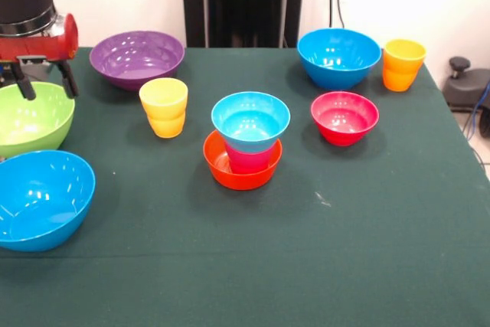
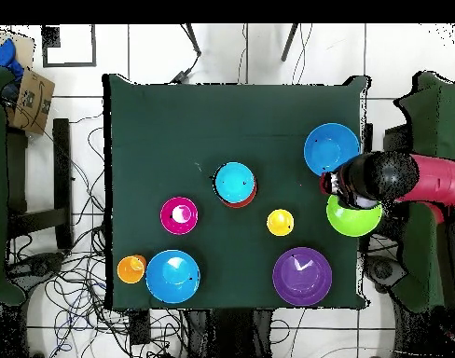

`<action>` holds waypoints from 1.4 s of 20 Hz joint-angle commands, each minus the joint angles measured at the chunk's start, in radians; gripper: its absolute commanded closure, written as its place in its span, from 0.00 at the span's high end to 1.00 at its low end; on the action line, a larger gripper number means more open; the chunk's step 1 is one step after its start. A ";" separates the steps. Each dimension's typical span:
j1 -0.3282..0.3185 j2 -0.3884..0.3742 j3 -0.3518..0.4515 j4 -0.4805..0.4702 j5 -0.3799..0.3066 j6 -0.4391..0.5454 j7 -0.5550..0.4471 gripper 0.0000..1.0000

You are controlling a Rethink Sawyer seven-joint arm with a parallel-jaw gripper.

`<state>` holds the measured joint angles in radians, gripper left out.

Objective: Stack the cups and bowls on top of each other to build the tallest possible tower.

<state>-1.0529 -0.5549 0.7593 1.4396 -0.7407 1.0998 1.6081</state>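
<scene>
My hand (image 1: 44, 82) hangs open over the green bowl (image 1: 31, 119) by the tabletop (image 1: 306, 227) edge, and a crooked grab could push it off, far from the tower (image 1: 245, 143).

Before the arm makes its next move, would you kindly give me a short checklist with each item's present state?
1. Tower started: ok. A light blue bowl sits on a red-pink cup inside the orange bowl.
2. Tower upright: ok, no visible lean.
3. Claw empty: ok, nothing between its fingers, which stand apart.
4. Claw position: ok, above the lime green bowl rim at the table's side.
5. Loose pieces upright: ok for the yellow cup, orange cup and small red bowl.
6. Claw touching the green bowl: cannot tell.
</scene>
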 commanded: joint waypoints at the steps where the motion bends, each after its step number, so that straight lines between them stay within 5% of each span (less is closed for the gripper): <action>1: 0.021 0.029 0.018 -0.026 -0.025 -0.002 -0.315 1.00; 28: -0.051 0.073 0.033 0.095 -0.020 -0.105 -0.285 1.00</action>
<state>-1.1189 -0.5223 0.7727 1.4652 -0.7384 1.0543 1.6081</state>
